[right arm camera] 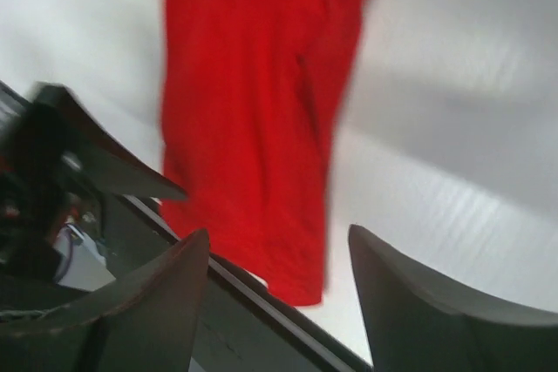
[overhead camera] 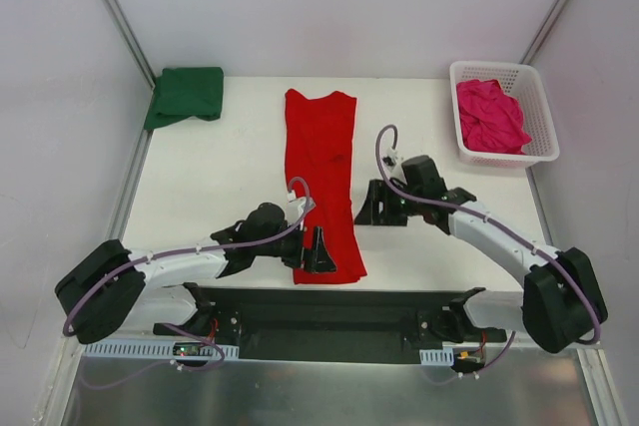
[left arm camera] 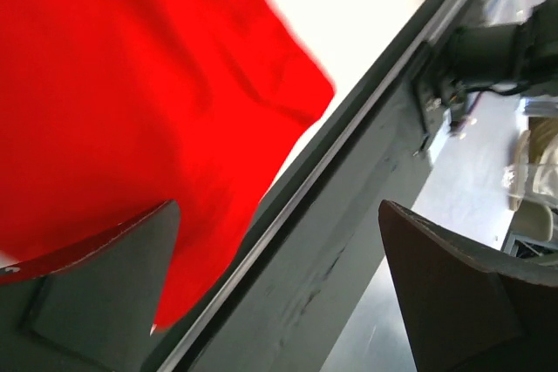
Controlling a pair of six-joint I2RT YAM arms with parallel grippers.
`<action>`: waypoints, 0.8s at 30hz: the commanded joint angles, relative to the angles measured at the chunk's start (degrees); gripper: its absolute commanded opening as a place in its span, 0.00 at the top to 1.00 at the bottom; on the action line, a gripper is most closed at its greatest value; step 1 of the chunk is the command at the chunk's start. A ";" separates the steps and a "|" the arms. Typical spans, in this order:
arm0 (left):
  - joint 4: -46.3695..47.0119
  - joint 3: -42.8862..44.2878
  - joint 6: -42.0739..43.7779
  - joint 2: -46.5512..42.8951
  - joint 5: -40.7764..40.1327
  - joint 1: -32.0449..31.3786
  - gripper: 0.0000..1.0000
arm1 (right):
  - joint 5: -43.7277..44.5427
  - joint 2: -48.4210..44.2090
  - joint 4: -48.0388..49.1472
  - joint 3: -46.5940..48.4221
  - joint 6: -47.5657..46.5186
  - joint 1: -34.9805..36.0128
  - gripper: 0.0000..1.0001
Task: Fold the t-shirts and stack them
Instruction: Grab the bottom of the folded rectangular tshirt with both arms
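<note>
Jaws on both arms stand spread wide, neither pinching any cloth, while the red t-shirt (overhead camera: pixel 321 187) lies flat down the middle of the table (overhead camera: pixel 220 177). The left jaws sit low at the shirt's near left corner. One finger (left arm camera: pixel 105 289) is over the red hem and the other (left arm camera: pixel 462 302) is inside the table's near edge, short of the dark rail (left arm camera: pixel 331 241). The cloth lies under and beside them, not caught between the tips. The right jaws hang just off the shirt's right edge. In the blurred right wrist view, the shirt's near end shows in the gap between the fingers (right arm camera: pixel 148 302), ahead of them and apart.

The red shirt is folded lengthwise into a long narrow strip, running from the far side to the near edge, with a few soft creases. The dark green t-shirt (overhead camera: pixel 186 95) lies folded at the far left corner, partly over the table's edge. The magenta-pink t-shirt (overhead camera: pixel 491 115) sits crumpled in the white lattice basket (overhead camera: pixel 542 112) at the far right corner, well apart from both arms.
</note>
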 commanded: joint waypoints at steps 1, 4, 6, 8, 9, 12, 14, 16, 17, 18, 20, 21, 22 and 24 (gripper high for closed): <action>-4.22 -4.47 -2.27 -6.73 -6.08 -0.38 0.01 | 3.41 -8.01 -0.96 -9.14 3.63 0.63 0.29; -7.83 -7.37 -3.50 -12.79 -8.99 -0.38 0.01 | 3.33 -12.22 0.18 -15.73 5.92 0.98 0.25; -9.06 -10.01 -4.81 -17.53 -10.74 -0.30 0.01 | 3.33 -13.81 0.79 -19.24 7.41 1.24 0.23; -10.12 -12.46 -5.95 -21.49 -11.63 -0.30 0.01 | 3.51 -15.57 1.41 -20.75 8.12 1.95 0.23; -10.47 -13.09 -6.13 -22.55 -12.15 -0.30 0.01 | 3.60 -15.93 1.50 -22.06 8.73 2.21 0.23; -11.44 -14.67 -6.49 -24.49 -12.95 -0.30 0.01 | 3.60 -16.28 2.38 -23.12 9.61 3.53 0.22; -11.44 -15.55 -6.75 -23.97 -13.65 -0.30 0.01 | 3.68 -16.11 3.60 -24.18 10.67 4.93 0.22; -11.44 -15.73 -6.66 -22.13 -14.26 -0.30 0.01 | 4.21 -15.84 4.83 -25.14 12.24 6.77 0.22; -11.18 -15.73 -6.49 -21.42 -14.35 -0.30 0.01 | 4.56 -15.41 6.14 -25.32 12.86 7.39 0.22; -10.74 -15.73 -6.31 -20.81 -14.35 -0.30 0.01 | 5.26 -14.97 6.85 -25.50 13.39 8.01 0.22; -8.38 -15.99 -5.96 -18.44 -14.00 -0.30 0.01 | 6.14 -14.00 9.14 -25.76 14.80 10.20 0.22; -7.32 -16.08 -5.96 -17.56 -14.00 -0.30 0.01 | 6.84 -12.52 9.93 -25.85 15.24 11.51 0.22; -6.35 -16.17 -5.87 -15.64 -13.65 -0.30 0.01 | 7.20 -11.72 10.81 -25.85 15.67 12.14 0.22; -4.07 -16.00 -5.96 -13.60 -12.43 -0.30 0.01 | 7.81 -9.44 12.92 -25.59 17.08 13.37 0.22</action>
